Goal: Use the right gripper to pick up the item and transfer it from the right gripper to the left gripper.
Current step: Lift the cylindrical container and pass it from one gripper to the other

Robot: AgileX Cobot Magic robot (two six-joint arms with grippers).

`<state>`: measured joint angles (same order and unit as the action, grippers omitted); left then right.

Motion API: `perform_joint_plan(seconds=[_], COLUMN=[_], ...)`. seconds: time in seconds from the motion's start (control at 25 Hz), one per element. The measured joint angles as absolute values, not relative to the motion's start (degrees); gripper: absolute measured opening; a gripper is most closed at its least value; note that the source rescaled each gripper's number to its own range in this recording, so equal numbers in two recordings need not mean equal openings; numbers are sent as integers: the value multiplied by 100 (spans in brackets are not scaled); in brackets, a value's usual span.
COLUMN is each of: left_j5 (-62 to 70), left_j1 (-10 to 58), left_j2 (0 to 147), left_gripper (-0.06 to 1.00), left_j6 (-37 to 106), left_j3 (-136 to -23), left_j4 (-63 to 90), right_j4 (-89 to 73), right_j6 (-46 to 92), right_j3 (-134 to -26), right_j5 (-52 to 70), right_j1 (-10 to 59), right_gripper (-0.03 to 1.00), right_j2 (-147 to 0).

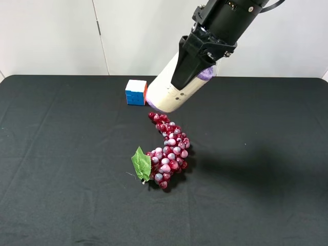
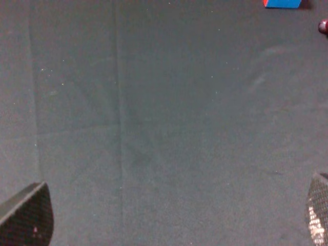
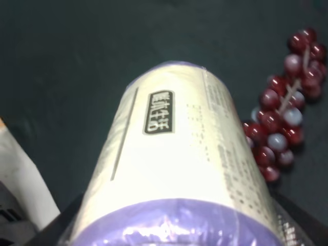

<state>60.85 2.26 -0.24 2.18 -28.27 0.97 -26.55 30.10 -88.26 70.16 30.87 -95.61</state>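
Though its print is blurred, the item (image 3: 174, 169) bears boxed characters.

raised canister (image 1: 169, 95), cube (image 1: 136, 92) and grapes (image 1: 169, 154) mid-table, open cloth (image 1: 61, 154) leftward

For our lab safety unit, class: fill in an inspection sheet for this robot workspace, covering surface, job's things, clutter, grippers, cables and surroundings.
Surface: black cloth covers the table; faint creases, no spills seen.
Job's things: cream-white canister with purple ends, held tilted and off the cloth.
Clutter: colourful cube near the back; red grape bunch with a green leaf mid-table, below the canister in the high view.
Grippers: right gripper shut on the canister; left gripper open, empty, over bare cloth.
Cables: one dark cable by the right arm at the upper edge; none on the cloth.
Surroundings: plain white wall behind the table; nothing else seen.
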Motion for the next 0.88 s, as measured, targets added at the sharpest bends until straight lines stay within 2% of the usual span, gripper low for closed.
perform_joint_plan(seconds=[0.56,0.88], left_j5=[6232,6403], left_j1=[226,226], left_j2=[68,1558], left_gripper=[96,96], left_j6=[225,754], left_j3=[-2915,-3617], left_j4=[275,484], right_j4=[-3216,-3399], right_j6=[3927,3812], right_j3=[-8826,-8826], right_j5=[7011,7028], right_j1=[3087,3087], right_gripper=[2,2], right_j2=[-9561,-9561])
